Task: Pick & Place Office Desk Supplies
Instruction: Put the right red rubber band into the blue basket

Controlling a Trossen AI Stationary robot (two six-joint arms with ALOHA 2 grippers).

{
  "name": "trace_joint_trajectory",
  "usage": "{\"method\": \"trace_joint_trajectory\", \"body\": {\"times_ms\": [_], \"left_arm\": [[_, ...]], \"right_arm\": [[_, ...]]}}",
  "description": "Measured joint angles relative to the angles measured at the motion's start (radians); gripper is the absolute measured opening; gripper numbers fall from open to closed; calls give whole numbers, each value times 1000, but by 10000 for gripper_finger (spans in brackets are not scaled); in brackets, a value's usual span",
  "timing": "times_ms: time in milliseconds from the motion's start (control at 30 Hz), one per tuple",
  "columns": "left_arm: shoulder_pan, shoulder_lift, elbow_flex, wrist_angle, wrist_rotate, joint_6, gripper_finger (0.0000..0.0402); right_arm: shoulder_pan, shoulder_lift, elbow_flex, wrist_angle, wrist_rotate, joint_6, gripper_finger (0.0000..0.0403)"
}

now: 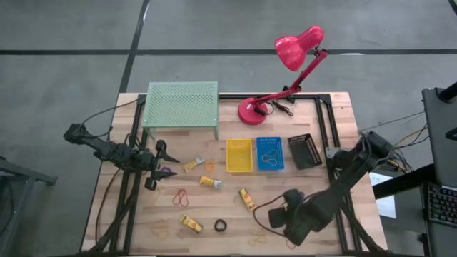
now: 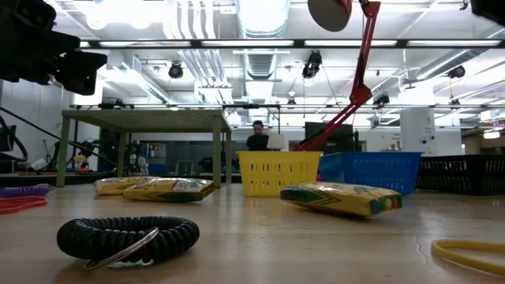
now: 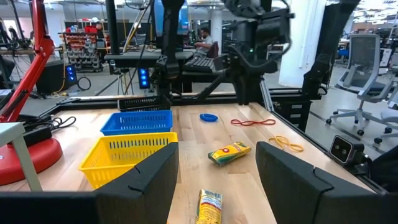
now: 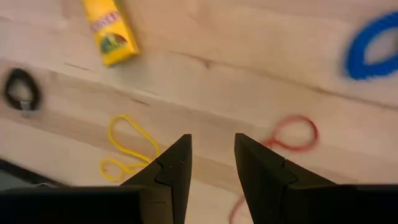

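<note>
Three bins (image 1: 270, 154) right of the shelf (image 1: 181, 103), lamp (image 1: 285, 71) apparently behind them.

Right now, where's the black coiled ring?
In the high view the black coiled ring lies near the table's front edge, about mid-width, between a yellow packet on the left side and the right gripper.

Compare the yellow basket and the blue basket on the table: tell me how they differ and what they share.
The yellow basket is yellow and looks empty from above; the blue basket is blue and holds a pale loop. The yellow basket sits nearer the green mesh shelf, the blue basket nearer the black basket. Both are small slotted rectangular trays standing upright, side by side.
</note>
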State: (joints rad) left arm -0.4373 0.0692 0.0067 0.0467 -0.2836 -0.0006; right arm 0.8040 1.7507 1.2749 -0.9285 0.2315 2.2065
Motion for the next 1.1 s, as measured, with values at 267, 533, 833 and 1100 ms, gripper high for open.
{"method": "trace_joint_trajectory", "body": {"times_ms": [267,533,833,1100], "left_arm": [[0,0,0,0,0,0,219],[0,0,0,0,0,0,219],[0,0,0,0,0,0,219],[0,0,0,0,0,0,219]], "right_arm": [[8,148,213,-195,-117,112,129],[26,230,245,-180,-181,155,154],[46,278,246,-179,-215,177,143],[52,318,239,-183,-235,177,130]]}}
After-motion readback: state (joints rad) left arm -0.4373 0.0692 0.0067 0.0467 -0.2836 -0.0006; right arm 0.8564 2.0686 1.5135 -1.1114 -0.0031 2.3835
